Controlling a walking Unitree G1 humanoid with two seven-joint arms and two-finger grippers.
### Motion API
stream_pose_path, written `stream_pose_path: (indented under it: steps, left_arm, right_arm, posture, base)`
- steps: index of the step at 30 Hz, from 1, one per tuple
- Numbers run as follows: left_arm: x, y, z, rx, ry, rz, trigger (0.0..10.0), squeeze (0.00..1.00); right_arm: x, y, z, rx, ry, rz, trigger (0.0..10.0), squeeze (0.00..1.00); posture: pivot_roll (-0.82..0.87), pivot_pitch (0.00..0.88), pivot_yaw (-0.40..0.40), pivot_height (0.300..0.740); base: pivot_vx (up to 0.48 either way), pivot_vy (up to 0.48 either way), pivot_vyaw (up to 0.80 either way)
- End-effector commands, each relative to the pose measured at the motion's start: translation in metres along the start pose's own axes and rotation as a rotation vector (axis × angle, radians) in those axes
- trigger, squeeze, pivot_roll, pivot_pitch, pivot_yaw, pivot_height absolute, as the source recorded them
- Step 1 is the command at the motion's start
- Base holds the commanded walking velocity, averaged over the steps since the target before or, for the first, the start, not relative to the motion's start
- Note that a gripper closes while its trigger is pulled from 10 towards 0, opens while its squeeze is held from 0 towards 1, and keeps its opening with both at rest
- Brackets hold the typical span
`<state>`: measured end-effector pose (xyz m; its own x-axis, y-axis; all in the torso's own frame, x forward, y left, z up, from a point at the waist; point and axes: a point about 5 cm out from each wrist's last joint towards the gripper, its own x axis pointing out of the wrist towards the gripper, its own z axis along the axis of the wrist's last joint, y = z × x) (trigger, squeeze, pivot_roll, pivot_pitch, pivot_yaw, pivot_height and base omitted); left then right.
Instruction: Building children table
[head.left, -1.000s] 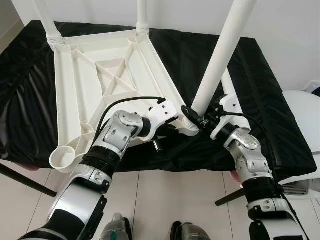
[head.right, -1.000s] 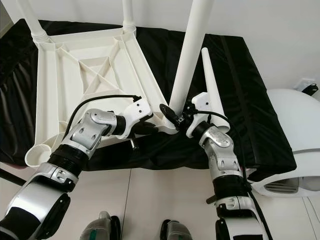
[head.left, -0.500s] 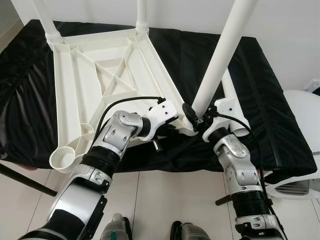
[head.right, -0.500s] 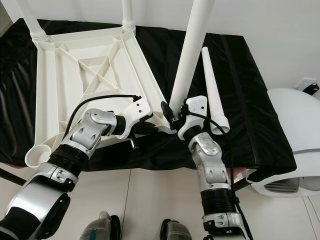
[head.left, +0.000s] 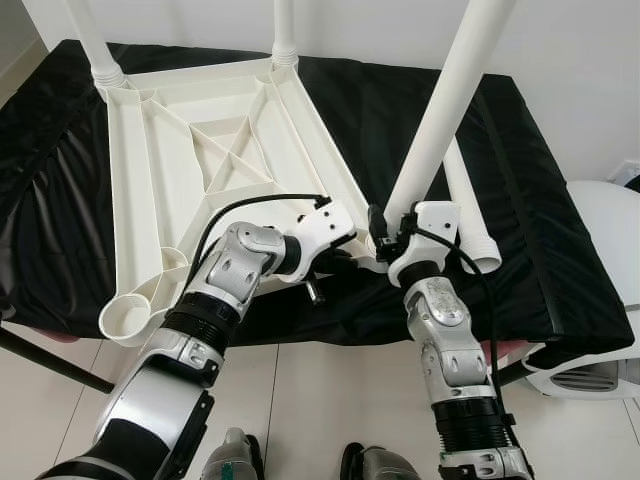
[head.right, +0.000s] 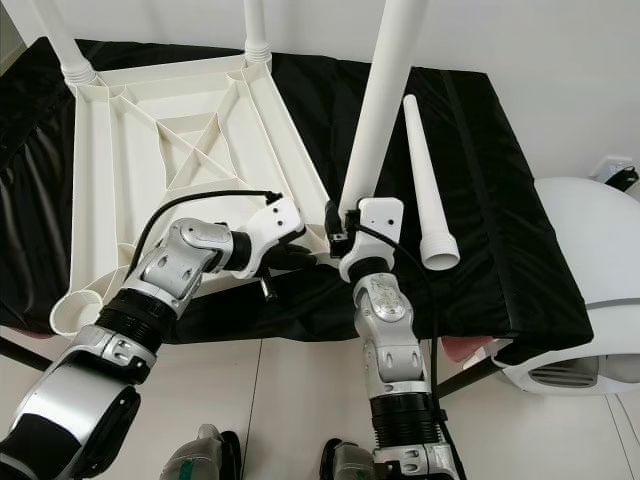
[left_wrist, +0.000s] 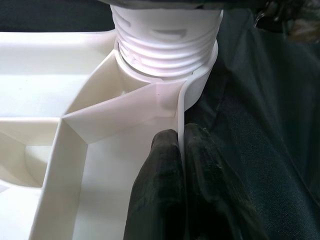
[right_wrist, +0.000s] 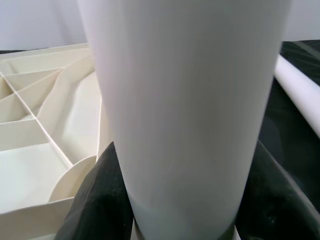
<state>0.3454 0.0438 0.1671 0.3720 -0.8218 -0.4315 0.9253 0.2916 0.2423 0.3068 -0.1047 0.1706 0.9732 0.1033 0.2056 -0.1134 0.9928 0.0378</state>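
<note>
A white children's table top (head.left: 200, 150) lies upside down on a black-covered surface. Two white legs stand in its far corners. A third white leg (head.left: 445, 110) stands tilted in the near right corner socket, its threaded base (left_wrist: 165, 30) sitting in the socket. My right gripper (head.left: 390, 232) is shut around this leg just above the socket, and its fingers (right_wrist: 95, 200) hug both sides. My left gripper (left_wrist: 181, 135) is shut on the table's thin side wall right beside that socket. A loose white leg (head.right: 422, 180) lies on the cloth to the right.
The near left corner socket (head.left: 128, 315) overhangs the front edge of the black cloth (head.left: 520, 150). A white rounded appliance (head.left: 600, 230) stands at the right. Dark rods slant over the floor at the lower left and lower right. A white wall is close behind.
My right forearm has swung from the right to straight below the leg, with the wrist turning around the leg. The loose leg now lies uncovered. My left arm has held still.
</note>
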Motion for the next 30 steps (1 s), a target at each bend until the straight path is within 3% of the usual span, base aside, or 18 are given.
stream_pose_path:
  steps: [1,10,11,16,22,30]
  left_arm:
    - [0.000,0.009,-0.003,-0.021,0.007,0.167,10.0,0.00]
    - [0.000,0.008,-0.003,-0.021,0.005,0.169,10.0,0.00]
    - [0.001,0.008,-0.003,-0.021,0.005,0.168,10.0,0.00]
    - [0.001,0.007,-0.003,-0.020,0.003,0.166,10.0,0.00]
    - [0.002,0.008,-0.002,-0.017,0.002,0.162,10.0,0.00]
    - [0.002,0.008,-0.002,-0.017,0.002,0.162,10.0,0.00]
  right_arm:
    - [-0.006,0.021,-0.007,0.073,0.033,0.009,10.0,0.00]
    - [-0.007,0.028,-0.008,0.078,0.045,0.002,10.0,0.00]
    - [-0.008,0.028,-0.008,0.088,0.046,0.013,10.0,1.00]
    - [-0.009,0.027,-0.008,0.086,0.046,0.015,10.0,1.00]
    - [-0.012,0.028,-0.003,0.138,0.019,0.112,10.0,1.00]
    - [-0.012,0.014,-0.004,0.141,0.009,0.182,10.0,1.00]
  posture:
    - [0.00,0.095,-0.026,0.740]
    - [0.00,0.089,-0.030,0.740]
    - [0.00,0.086,-0.030,0.740]
    - [0.00,0.085,-0.029,0.740]
    - [-0.01,0.087,-0.025,0.740]
    - [-0.01,0.093,-0.021,0.740]
  base:
    - [0.000,0.000,0.00]
    - [0.000,0.000,0.00]
    - [0.000,0.000,0.00]
    - [0.000,0.000,0.00]
    - [0.000,0.000,0.00]
    - [0.000,0.000,0.00]
